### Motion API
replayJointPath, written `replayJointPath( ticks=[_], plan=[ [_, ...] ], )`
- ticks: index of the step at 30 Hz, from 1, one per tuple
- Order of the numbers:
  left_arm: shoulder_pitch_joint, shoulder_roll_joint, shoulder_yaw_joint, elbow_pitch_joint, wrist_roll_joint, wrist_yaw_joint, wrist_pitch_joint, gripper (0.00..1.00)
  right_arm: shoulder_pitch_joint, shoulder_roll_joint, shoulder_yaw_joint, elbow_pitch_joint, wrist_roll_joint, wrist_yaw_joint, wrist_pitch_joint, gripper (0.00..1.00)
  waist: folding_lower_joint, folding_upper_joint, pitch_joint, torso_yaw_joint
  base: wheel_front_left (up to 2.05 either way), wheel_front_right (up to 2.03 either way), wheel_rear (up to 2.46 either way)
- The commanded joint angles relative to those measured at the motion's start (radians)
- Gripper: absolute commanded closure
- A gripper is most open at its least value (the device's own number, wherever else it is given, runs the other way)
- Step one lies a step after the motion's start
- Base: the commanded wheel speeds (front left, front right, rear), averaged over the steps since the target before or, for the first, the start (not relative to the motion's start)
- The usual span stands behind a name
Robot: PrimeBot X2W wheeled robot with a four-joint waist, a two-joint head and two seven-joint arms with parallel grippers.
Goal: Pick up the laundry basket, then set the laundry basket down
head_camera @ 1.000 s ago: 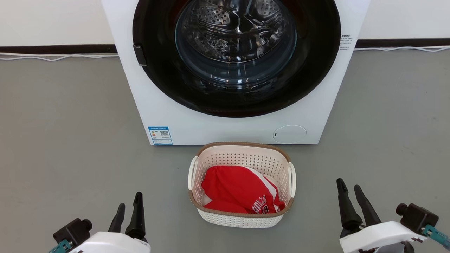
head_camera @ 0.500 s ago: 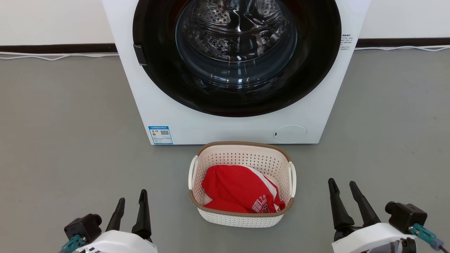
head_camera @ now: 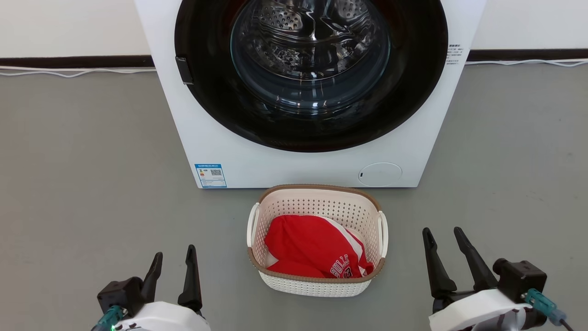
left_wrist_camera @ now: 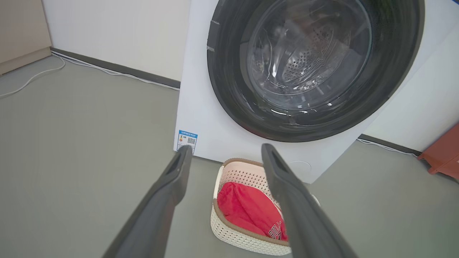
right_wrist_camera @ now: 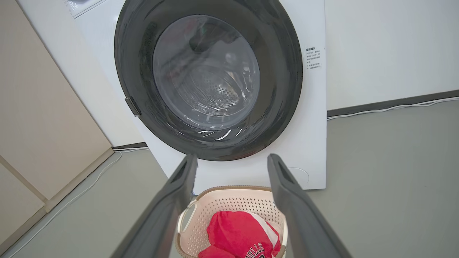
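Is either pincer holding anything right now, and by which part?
Nothing is held. The left pincer and the right pincer are both open, flanking the laundry basket without touching it; it sits on the floor.

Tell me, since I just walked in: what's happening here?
The robot faces a small cream-white perforated plastic laundry basket with a brown rim, holding a red garment, on the grey floor before a white front-loading washing machine. Its left gripper and right gripper hover open on either side, touching nothing. The basket is not yet lifted.

L claw point(head_camera: 174, 251), R claw point(head_camera: 442, 230) nearer basket point(head_camera: 315, 287)
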Motion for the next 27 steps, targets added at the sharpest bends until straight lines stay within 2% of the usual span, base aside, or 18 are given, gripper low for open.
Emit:
replayJointPath(
  ticks=[1,24,27],
  plan=[
    [-0.032,0.009,0.019,-0.033,0.04,0.01,-0.017,0.0,-0.043,-0.007,0.024,-0.031,-0.045,0.006,-0.025,0.0,0.0,0.0,0.001,0.0,0.0,0.0,0.0],
    [-0.036,0.013,0.002,-0.046,0.318,0.039,-0.084,0.0,-0.046,0.003,0.023,0.009,-0.297,0.007,-0.093,0.0,0.0,0.0,0.006,-0.003,0.0,0.0,0.0],
    [-0.037,0.013,0.002,-0.045,0.319,0.036,-0.084,0.0,-0.047,0.003,0.02,0.012,-0.296,0.007,-0.093,0.0,0.0,0.0,0.007,-0.004,0.0,0.0,0.0]
  ],
)
